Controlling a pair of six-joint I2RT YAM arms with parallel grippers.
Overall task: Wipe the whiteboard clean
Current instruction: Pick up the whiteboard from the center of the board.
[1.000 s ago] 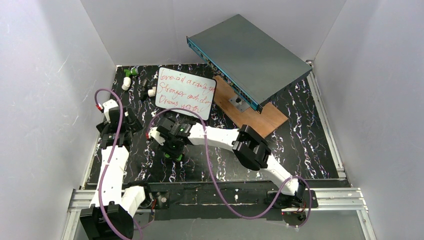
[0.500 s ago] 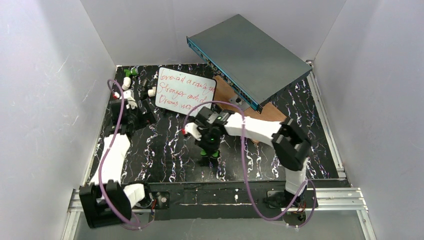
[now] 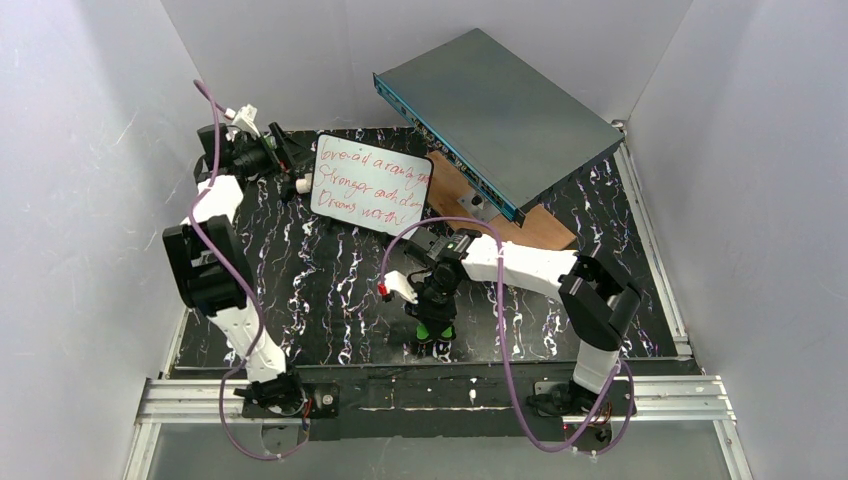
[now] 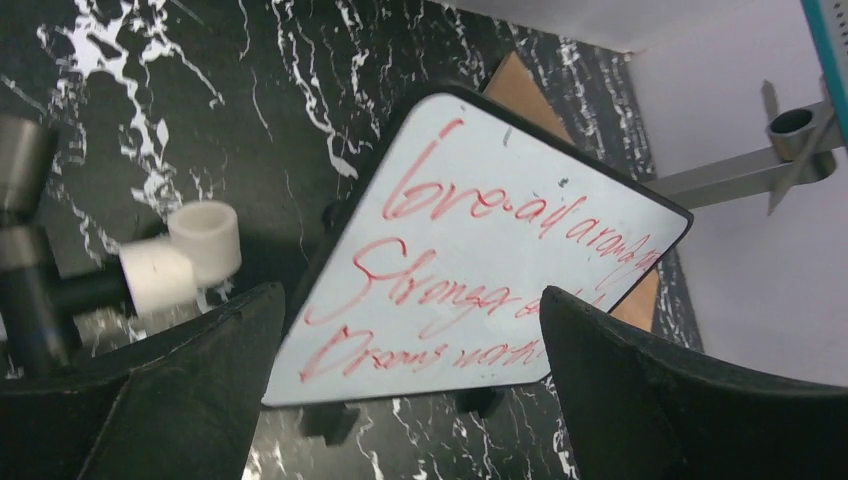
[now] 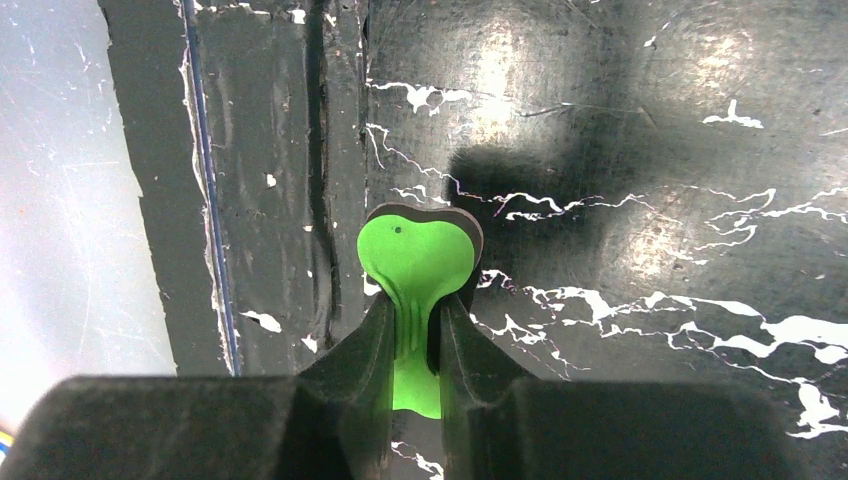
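The whiteboard (image 3: 368, 186) lies left of the box (image 3: 500, 105).

— What sits at the far right?
— A grey-teal metal box (image 3: 500, 110), tilted, its near edge over a brown wooden plank (image 3: 538, 240).
— What is under them?
— A black tabletop (image 3: 330, 300) veined with white.
— And far left?
— Two short white tubes (image 4: 207, 238), side by side.

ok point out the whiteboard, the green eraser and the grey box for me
whiteboard (image 3: 370, 185), top view, middle of its written face
green eraser (image 5: 414, 262), right wrist view, its wide green head
grey box (image 3: 500, 108), top view, middle of its flat top
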